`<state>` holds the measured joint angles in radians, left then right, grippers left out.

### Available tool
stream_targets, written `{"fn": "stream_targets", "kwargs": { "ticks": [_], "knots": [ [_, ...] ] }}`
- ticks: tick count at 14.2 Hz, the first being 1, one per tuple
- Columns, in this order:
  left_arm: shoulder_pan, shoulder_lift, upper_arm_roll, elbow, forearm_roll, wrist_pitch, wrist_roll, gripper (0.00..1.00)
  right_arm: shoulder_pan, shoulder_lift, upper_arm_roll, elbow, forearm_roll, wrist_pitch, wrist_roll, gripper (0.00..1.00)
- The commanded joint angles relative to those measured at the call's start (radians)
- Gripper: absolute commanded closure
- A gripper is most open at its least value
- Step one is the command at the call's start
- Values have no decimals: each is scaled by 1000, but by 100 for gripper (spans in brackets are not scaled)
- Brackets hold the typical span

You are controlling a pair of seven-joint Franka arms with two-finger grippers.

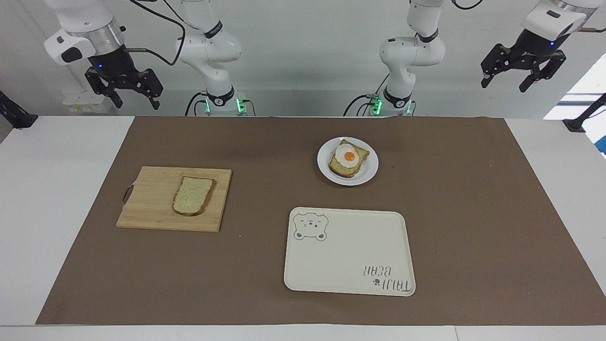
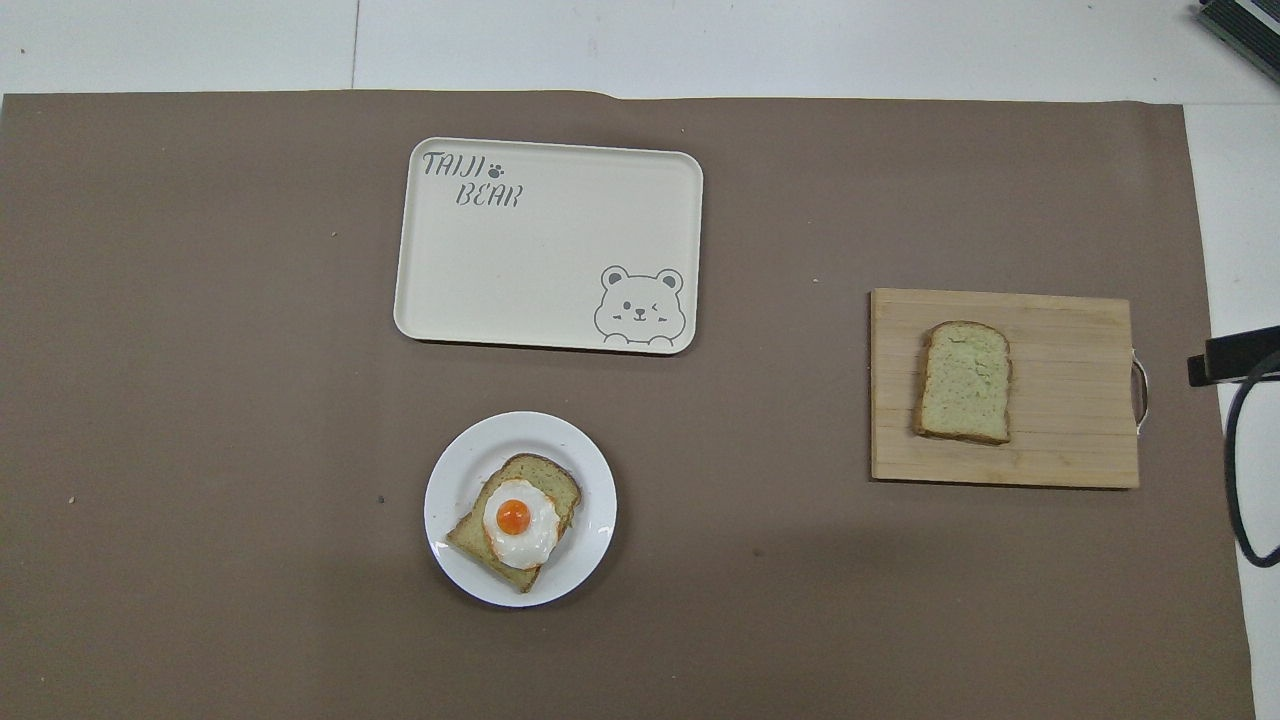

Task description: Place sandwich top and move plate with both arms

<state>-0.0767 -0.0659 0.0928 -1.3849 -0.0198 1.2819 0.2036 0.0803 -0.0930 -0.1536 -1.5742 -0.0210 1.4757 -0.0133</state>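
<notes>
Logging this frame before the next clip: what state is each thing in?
sandwich top: flat on the cutting board, untouched.
plate: on the mat, bearing the egg toast, no top slice.
tray: bare, farther from the robots than the plate.
left end effector: raised, open, waiting.
right end effector: raised, open.

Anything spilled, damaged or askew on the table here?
Nothing stands out. The sandwich top lies flat on the cutting board, the egg toast sits within the plate, and the tray is bare.
</notes>
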Motion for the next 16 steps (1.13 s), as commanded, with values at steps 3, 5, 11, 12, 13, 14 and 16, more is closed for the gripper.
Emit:
{"fn": "stream_targets", "kwargs": {
  "ticks": [3,5,11,12,13,14,16],
  "knots": [
    [5,-26,-4,-33,6,10,-7,0,-1,-25,-1,-27,-13,0,1,0],
    [5,-26,-4,-33,6,10,-7,0,-8,-25,-1,-29,-13,0,1,0],
    [5,-26,-4,-33,6,10,-7,0,-8,-25,-1,-29,-13,0,1,0],
    [5,-26,-4,-33,6,10,-7,0,-8,-25,-1,-29,-13,0,1,0],
    [5,-26,-4,-33,6,10,-7,0,-8,-25,-1,-27,-13,-8,1,0],
    [5,-26,-4,-33,6,10,-7,0,-11,-24,-4,-26,-17,-9,1,0],
    [5,-26,-4,-33,6,10,-7,0,-8,-24,-17,-23,-13,-12,3,0]
  ]
}}
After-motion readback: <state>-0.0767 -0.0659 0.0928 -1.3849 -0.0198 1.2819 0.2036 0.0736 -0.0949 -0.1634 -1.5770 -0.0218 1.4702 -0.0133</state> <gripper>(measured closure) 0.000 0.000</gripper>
